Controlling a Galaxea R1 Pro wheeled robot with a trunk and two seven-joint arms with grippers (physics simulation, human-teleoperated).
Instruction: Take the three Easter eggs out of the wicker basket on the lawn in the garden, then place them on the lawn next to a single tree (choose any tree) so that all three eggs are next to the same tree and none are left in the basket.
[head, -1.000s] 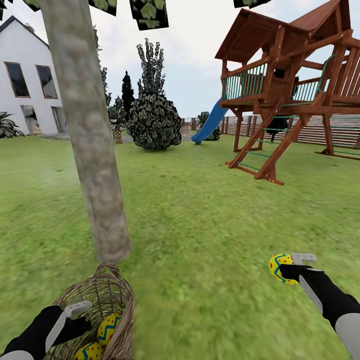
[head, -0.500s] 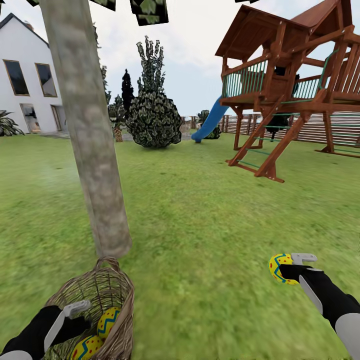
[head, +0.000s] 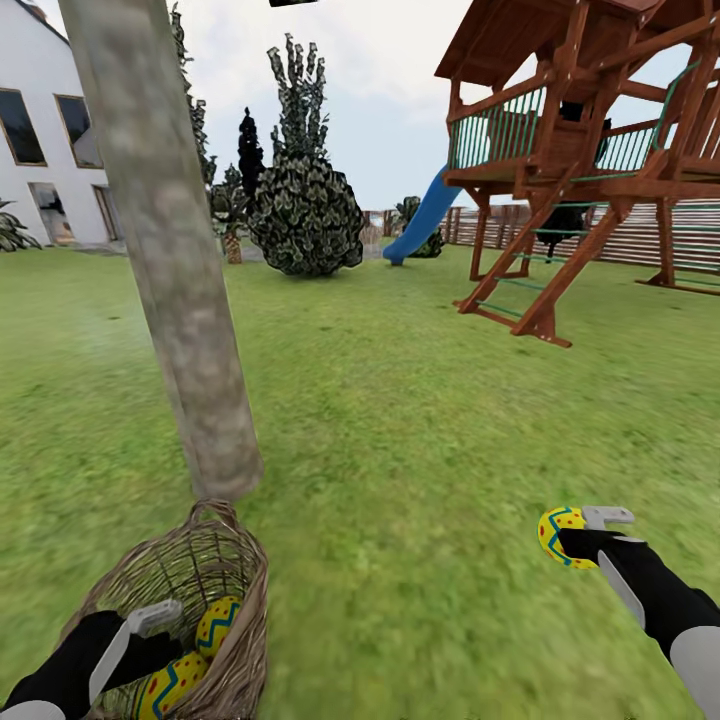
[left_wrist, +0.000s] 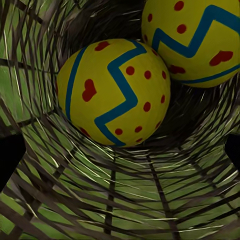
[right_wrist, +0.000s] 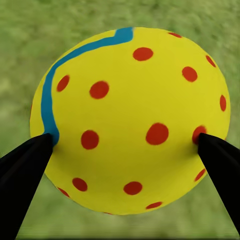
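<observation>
Egg (head: 556, 535) clamped in right tool (head: 570, 530), above lawn (head: 420, 420), well off tree (head: 190, 330). Left tool (head: 165, 625) inside wicker basket (head: 240, 590) at tree foot, over two eggs (left_wrist: 115, 92); jaw state unclear. Next: set held egg beside trunk.

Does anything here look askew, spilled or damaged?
Only the wicker basket looks odd: it is tipped toward the left gripper, with two eggs inside. The right gripper holds the third egg.
</observation>
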